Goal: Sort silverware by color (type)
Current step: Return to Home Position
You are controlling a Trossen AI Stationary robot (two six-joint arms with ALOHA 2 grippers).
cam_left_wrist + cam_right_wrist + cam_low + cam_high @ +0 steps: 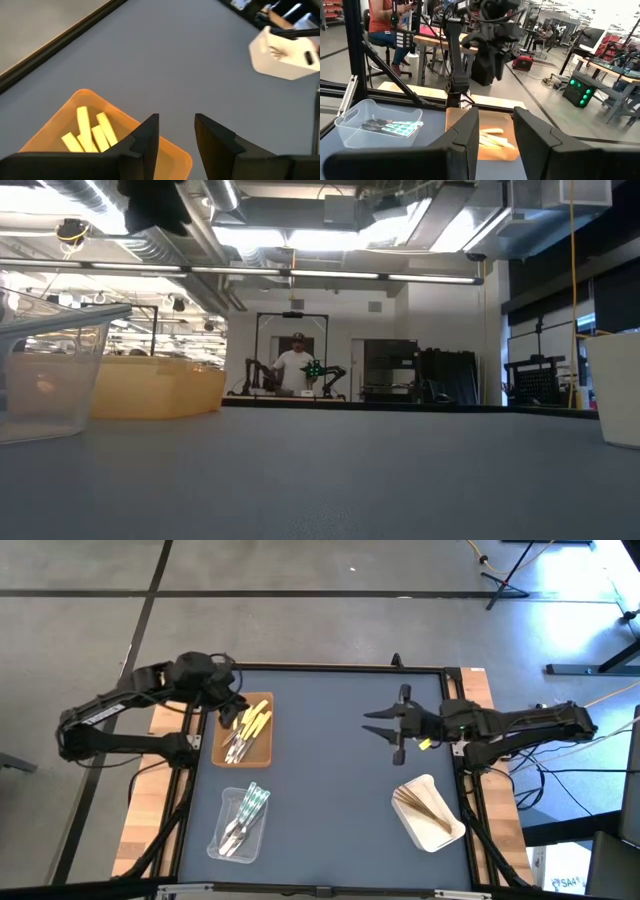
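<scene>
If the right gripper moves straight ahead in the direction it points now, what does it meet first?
Probably the orange tray, straight across from the right gripper. If it travels level, it may meet the left gripper above that tray instead; height is unclear.

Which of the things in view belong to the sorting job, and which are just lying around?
Part of the job:
yellow utensils in the orange tray
greenish utensils in the clear tray
wooden utensils in the white tray
left gripper, open above the orange tray
right gripper, open over the table's right side

Just around:
floor cables
a person in the room behind
</scene>
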